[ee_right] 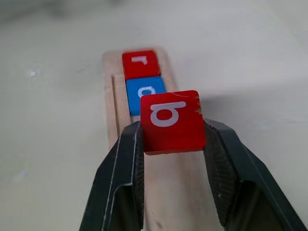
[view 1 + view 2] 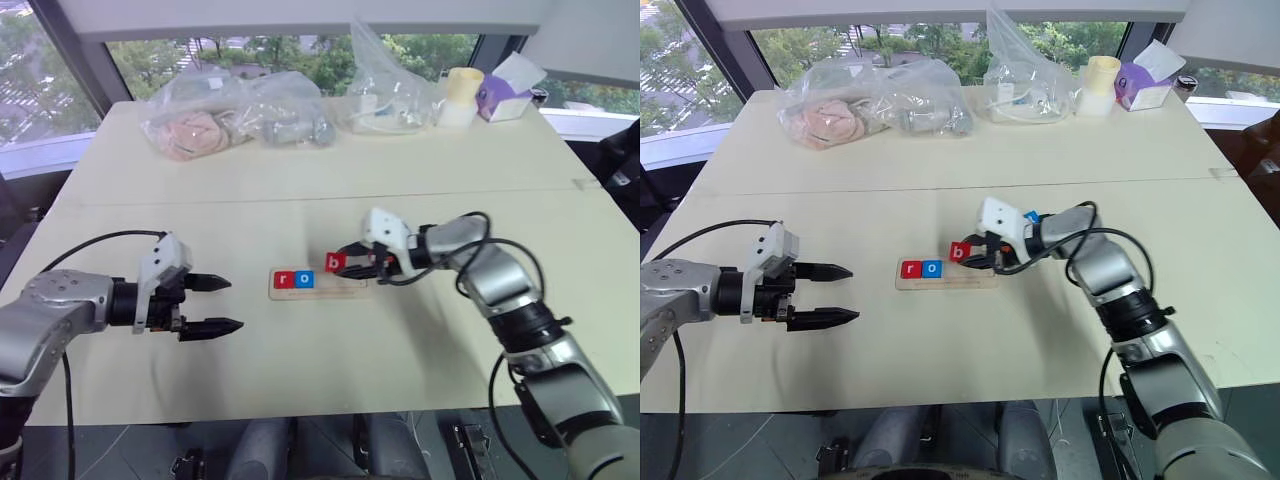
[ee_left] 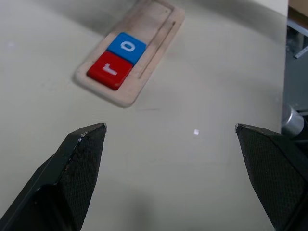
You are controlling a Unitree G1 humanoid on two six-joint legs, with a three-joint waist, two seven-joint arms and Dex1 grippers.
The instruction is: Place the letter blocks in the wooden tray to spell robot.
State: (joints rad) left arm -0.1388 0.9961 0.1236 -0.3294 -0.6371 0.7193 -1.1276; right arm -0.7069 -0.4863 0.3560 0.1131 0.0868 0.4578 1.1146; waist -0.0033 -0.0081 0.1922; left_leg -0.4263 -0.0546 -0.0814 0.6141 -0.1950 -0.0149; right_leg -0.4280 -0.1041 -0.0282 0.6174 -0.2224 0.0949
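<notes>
Red b block pinched in right tool above wooden tray.

Pale table, windows behind, green trees outside, daylight

r tile, o tile in tray

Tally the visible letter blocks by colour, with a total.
Red: 2, the r block in the wooden tray and the b block held by the right gripper.
Blue: 2, the o block, beside the r, and one partly hidden behind the right gripper.
Total: 4
</notes>
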